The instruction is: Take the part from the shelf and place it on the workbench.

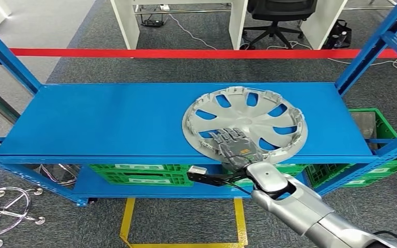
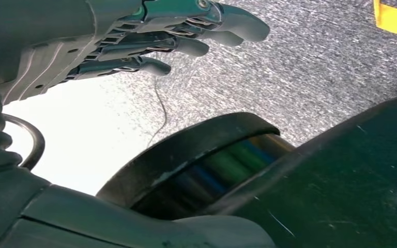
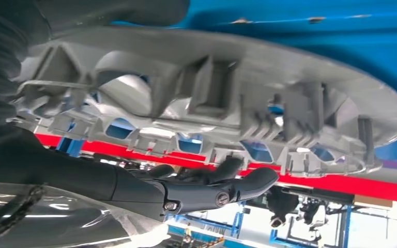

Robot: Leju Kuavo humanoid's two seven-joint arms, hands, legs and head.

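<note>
Blue shelf [image 1: 108, 124] under hubcap [image 1: 258, 111]

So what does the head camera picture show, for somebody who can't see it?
The robot's right hand rests on the near edge of a silver wheel cover lying flat on a blue shelf. Green crates sit on the level below, and a red bar crosses behind the shelf.
</note>
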